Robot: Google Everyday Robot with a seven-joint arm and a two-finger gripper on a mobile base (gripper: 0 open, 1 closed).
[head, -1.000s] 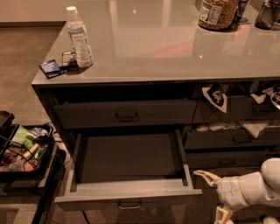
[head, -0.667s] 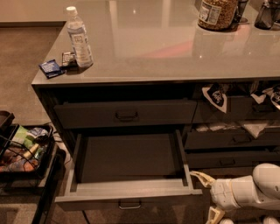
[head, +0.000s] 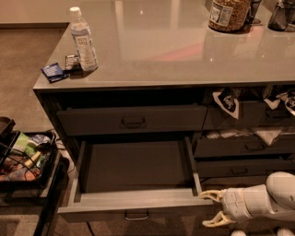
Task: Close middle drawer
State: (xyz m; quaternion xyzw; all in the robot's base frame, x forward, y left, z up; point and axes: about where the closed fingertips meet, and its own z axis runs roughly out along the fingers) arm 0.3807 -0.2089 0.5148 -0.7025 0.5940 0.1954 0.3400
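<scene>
The middle drawer [head: 133, 203] is pulled far out of the dark grey cabinet. It has lighter inner walls, a dark bare floor and a small metal pull [head: 136, 215] at the centre of its front. My gripper [head: 213, 208] is at the drawer's front right corner, on a white arm coming in from the lower right. Its pale fingers are spread apart; the upper fingertip [head: 205, 196] touches or nearly touches the corner, and the lower one sits below it. The top drawer [head: 132, 120] above is closed.
The grey countertop [head: 184, 50] holds a water bottle [head: 83, 39], small packets [head: 54, 72] and a jar [head: 229, 14]. Snack bags hang in the right-hand compartments [head: 228, 101]. A black cart [head: 27, 159] with items stands at the left.
My gripper and arm have moved left, closer to the drawer's front right corner. The drawer has not visibly moved.
</scene>
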